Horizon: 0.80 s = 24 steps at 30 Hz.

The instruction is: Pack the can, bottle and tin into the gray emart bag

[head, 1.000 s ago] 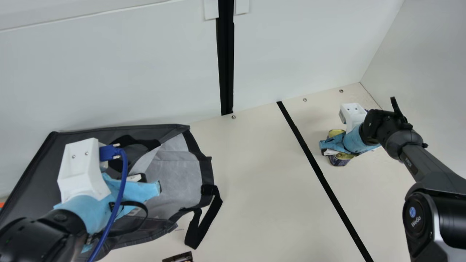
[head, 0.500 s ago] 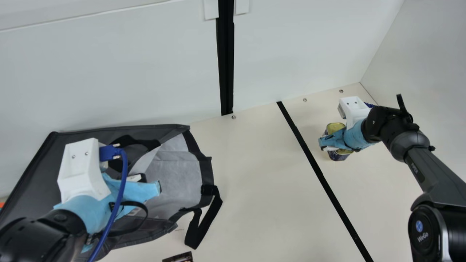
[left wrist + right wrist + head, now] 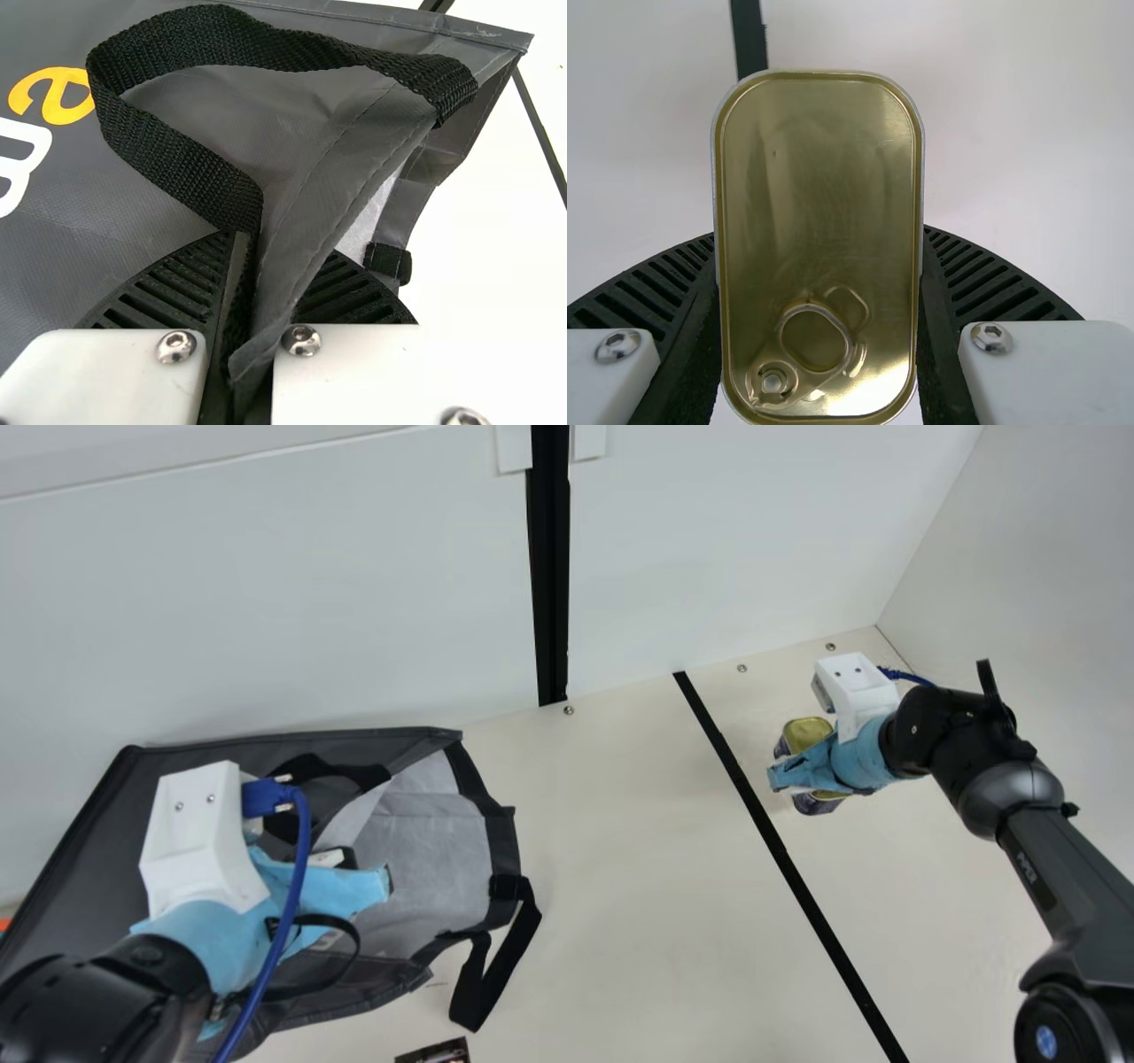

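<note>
The tin (image 3: 815,204), clamped between my right fingers (image 3: 992,283), has just moved with them, so packing seems advancing, while my left fingers (image 3: 177,283) pinch the gray bag (image 3: 120,841).

Left: on the gray emart bag (image 3: 97,824) I see an orange "e" (image 3: 51,96) | same bag: beside it I see part of a big white letter (image 3: 19,162), like an "m" | right: on my right arm (image 3: 1074,908) I can read "PIPER" (image 3: 1027,866)
</note>
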Tool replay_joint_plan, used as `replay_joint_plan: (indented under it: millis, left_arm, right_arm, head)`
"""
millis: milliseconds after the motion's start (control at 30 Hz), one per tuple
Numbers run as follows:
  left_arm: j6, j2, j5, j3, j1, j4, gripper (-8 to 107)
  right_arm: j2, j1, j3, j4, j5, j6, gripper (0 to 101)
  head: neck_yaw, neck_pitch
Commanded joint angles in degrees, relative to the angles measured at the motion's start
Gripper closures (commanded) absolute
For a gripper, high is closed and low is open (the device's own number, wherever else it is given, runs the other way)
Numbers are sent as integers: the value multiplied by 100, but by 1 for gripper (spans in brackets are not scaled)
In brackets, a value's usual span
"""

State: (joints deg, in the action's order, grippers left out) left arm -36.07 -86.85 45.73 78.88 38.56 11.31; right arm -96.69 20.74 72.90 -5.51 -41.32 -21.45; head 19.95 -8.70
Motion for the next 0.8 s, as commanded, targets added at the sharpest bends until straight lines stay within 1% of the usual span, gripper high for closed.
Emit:
replay_joint_plan:
  millis: [0, 333, 767]
  left_arm:
    - [0, 0, 0, 0, 0, 0, 89]
    - [0, 0, 0, 0, 0, 0, 89]
    - [0, 0, 0, 0, 0, 0, 89]
  right_arm:
    - [117, -48, -75, -6, 4, -29, 101]
    - [721, -378, -452, 57, -66, -48, 101]
    - [1402, -865, -796, 208, -240, 112, 101]
  head:
    - [5, -130]
    - [5, -130]
    - [5, -130]
